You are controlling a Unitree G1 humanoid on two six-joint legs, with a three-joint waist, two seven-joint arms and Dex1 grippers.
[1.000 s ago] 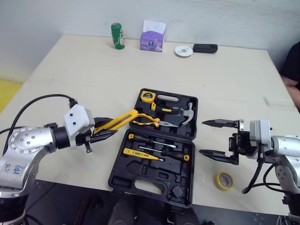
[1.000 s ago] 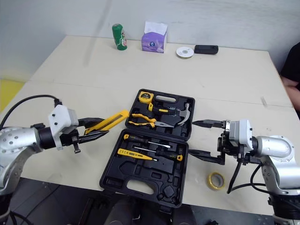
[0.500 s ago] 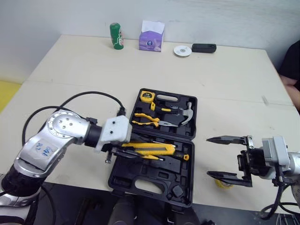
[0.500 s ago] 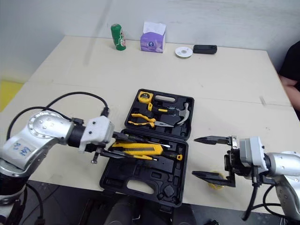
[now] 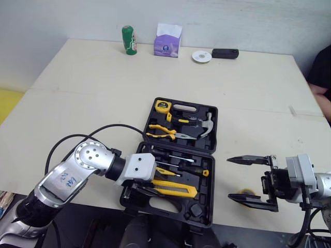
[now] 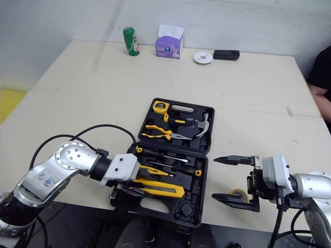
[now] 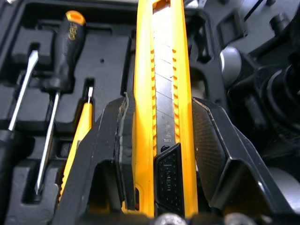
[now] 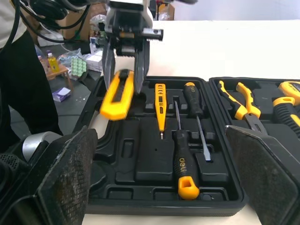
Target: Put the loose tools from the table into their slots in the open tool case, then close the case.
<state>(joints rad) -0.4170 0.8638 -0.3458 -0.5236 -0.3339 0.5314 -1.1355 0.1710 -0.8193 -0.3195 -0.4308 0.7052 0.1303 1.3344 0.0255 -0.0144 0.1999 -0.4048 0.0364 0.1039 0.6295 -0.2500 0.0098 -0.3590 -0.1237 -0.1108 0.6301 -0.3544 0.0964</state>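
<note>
The left gripper point(image 5: 146, 186) is clamped on one end of the knife point(image 5: 178, 189). The knife's long axis runs about 9-to-3, with its free end pointing just past 3 o'clock. It sits over the near tray of the open case point(image 5: 170, 206), at 6 o'clock of the screwdrivers point(image 5: 199, 172). At the case's 3 o'clock, the right gripper point(image 5: 252, 179) has its fingers wide apart, aimed at 9 o'clock. A tape roll point(image 6: 237, 194) lies by its lower finger.

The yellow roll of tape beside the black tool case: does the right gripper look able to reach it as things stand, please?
Probably yes. The right gripper is open, right beside the yellow roll of tape on the table; nothing lies between them.
</note>
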